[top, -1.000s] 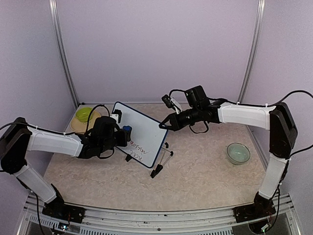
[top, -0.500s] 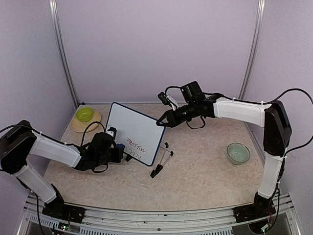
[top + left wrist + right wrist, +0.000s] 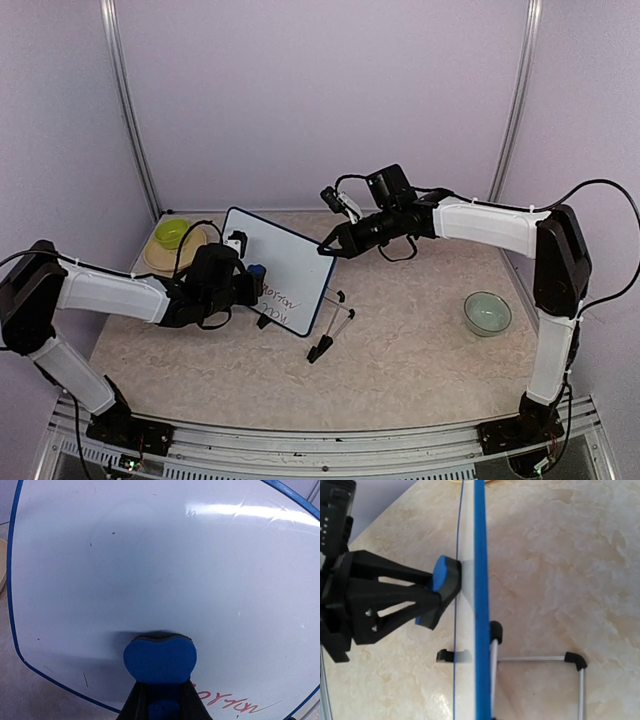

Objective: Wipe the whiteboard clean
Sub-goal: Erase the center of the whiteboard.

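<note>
Whiteboard stands tilted on its fold-out legs, left of centre on the desk. Far left, a green bowl sits on a tan plate. Left jaws clenched on the blue eraser, pressed to the board just above the red writing. Right jaws closed tight at the board's upper right edge. Pale bowl well off right.

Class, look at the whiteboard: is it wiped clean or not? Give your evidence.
Not clean. Most of the whiteboard is blank, but red handwriting remains near its lower edge, close to the blue eraser.
</note>
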Robot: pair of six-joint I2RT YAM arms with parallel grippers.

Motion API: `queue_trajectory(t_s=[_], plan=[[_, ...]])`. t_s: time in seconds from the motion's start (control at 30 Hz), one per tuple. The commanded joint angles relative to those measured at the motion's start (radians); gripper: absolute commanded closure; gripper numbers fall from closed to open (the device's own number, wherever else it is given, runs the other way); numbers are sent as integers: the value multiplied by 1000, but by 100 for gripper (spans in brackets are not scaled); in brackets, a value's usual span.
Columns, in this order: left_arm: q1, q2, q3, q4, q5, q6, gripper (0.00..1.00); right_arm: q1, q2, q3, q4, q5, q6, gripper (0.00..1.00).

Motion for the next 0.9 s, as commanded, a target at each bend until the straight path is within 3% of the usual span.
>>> queue_trajectory(t_s=[0.0, 0.43, 0.87], plan=[[-5, 31, -23, 43, 26, 4, 89, 29, 39, 6, -50, -24, -60, 100], [-21, 24, -197, 85, 32, -70, 89, 29, 53, 18, -42, -36, -55, 100], [-5, -4, 46, 23, 12, 45, 88, 29, 49, 12, -49, -30, -54, 100]])
